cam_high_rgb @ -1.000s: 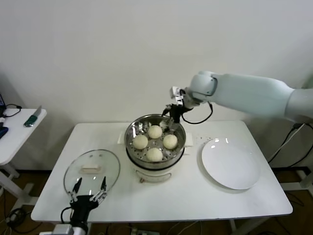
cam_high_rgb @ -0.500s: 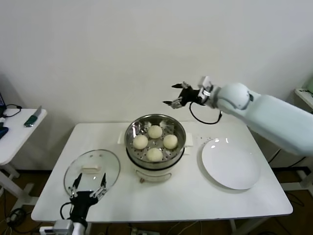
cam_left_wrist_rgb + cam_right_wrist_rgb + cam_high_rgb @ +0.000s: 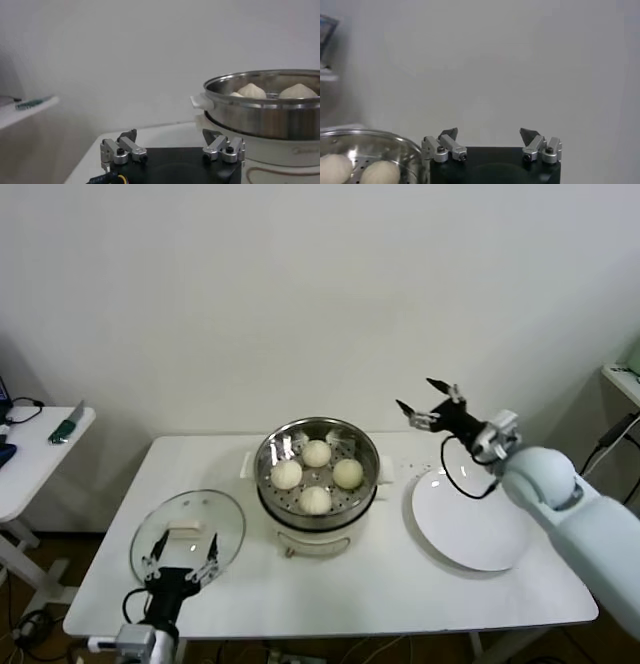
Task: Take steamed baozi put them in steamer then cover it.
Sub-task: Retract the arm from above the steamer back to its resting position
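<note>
On the white table [image 3: 330,584], the steamer [image 3: 318,484] stands near the middle on its cream base, uncovered; four steamed baozi [image 3: 317,474] lie on the perforated tray inside, close together in a diamond pattern. The glass lid [image 3: 188,531] rests flat on the table to the robot's left of the steamer, apart from it; the white plate [image 3: 472,519] lies to the right, bare. The left gripper [image 3: 180,561] sits low at the lid's near edge, fingers spread, holding nothing. The right gripper [image 3: 432,406] is raised in the air above the plate's far edge, to the right of the steamer, fingers spread wide and empty. A small side table [image 3: 30,449] stands at far left.
</note>
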